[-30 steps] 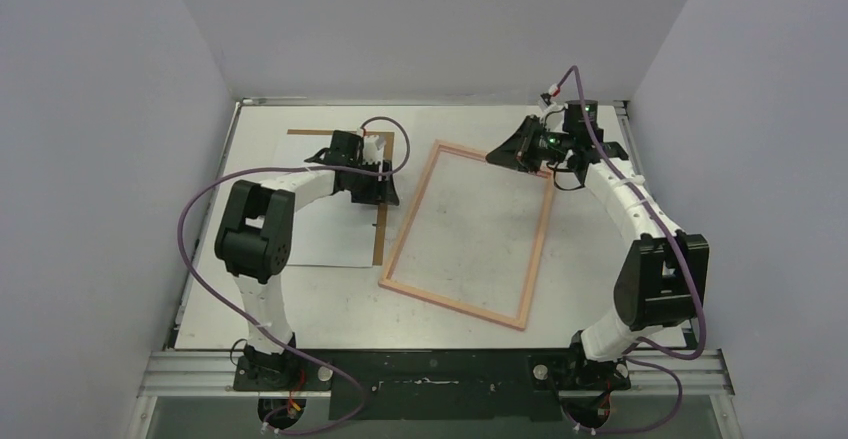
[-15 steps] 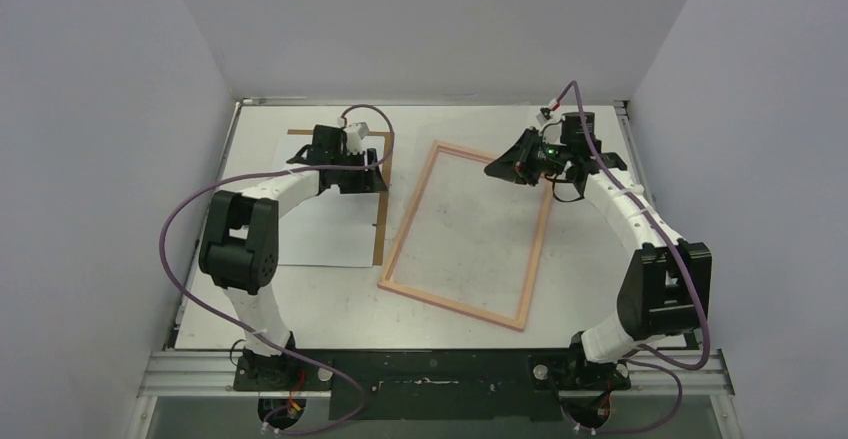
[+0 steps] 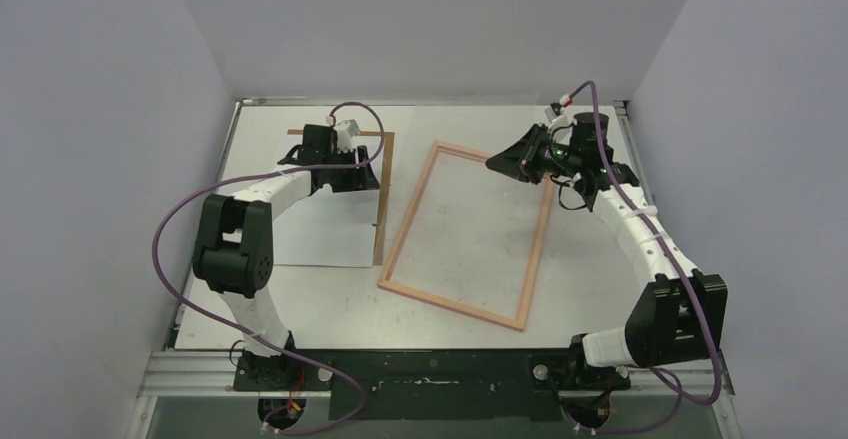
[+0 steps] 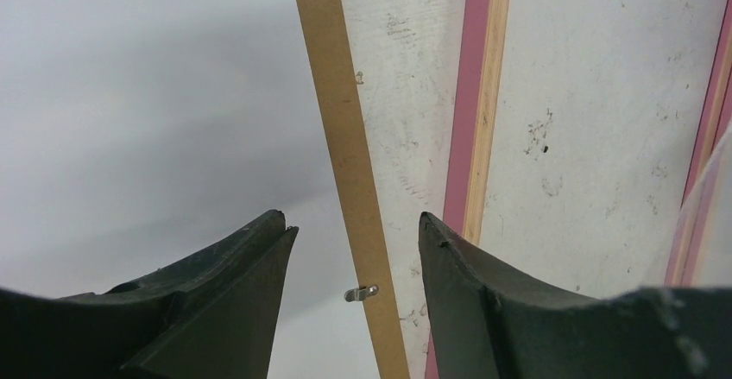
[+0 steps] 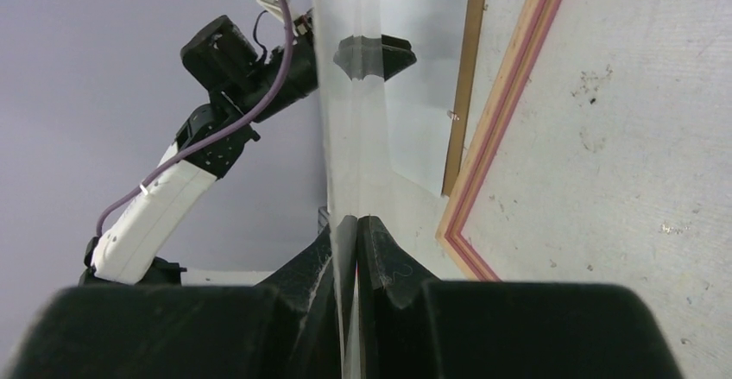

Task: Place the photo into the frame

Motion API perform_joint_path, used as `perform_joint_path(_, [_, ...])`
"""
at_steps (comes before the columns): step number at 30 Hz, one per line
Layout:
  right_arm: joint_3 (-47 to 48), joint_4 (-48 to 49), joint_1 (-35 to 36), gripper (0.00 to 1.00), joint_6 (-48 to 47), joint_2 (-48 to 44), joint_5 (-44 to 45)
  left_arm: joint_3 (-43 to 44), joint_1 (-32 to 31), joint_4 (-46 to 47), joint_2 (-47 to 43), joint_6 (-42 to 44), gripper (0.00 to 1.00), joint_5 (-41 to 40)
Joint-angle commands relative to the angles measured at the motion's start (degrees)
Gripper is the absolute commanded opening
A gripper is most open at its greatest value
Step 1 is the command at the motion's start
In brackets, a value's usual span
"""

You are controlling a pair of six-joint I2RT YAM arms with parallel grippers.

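Observation:
The photo (image 3: 320,229) lies white side up at the left, on the brown backing panel (image 3: 379,229). The pink frame (image 3: 410,212) lies tilted in the middle of the table. My left gripper (image 3: 358,171) is open and empty, hovering over the photo's right edge (image 4: 173,94) and the backing's brown strip (image 4: 341,120); the frame's left rail (image 4: 479,94) is just beyond. My right gripper (image 3: 494,162) is over the frame's far right corner. In the right wrist view it (image 5: 356,219) is shut on a thin clear sheet (image 5: 350,94) held on edge, apparently the pane.
A small metal clip (image 4: 361,293) sticks out from the backing's edge between my left fingers. The left arm (image 5: 216,129) shows beyond the clear sheet. Grey walls close in the table on the left, back and right.
My left gripper has drawn back toward the far left, from the backing's right edge up near its top corner. My right arm's elbow has swung outward; its gripper stayed near the frame's far right corner.

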Motion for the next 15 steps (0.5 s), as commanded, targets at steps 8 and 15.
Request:
perform_joint_path(8, [-10.63, 6.23, -0.65, 0.05, -3.49, 7.28, 0.14, -0.74, -0.7, 1.57, -1.89, 1.39, 0.54, 0.3])
perform_joint_path(15, [-8.1, -0.41, -3.07, 0.05, -11.38, 10.01, 3.77, -1.91, -3.71, 2.82, -1.67, 2.64, 0.54, 0.24])
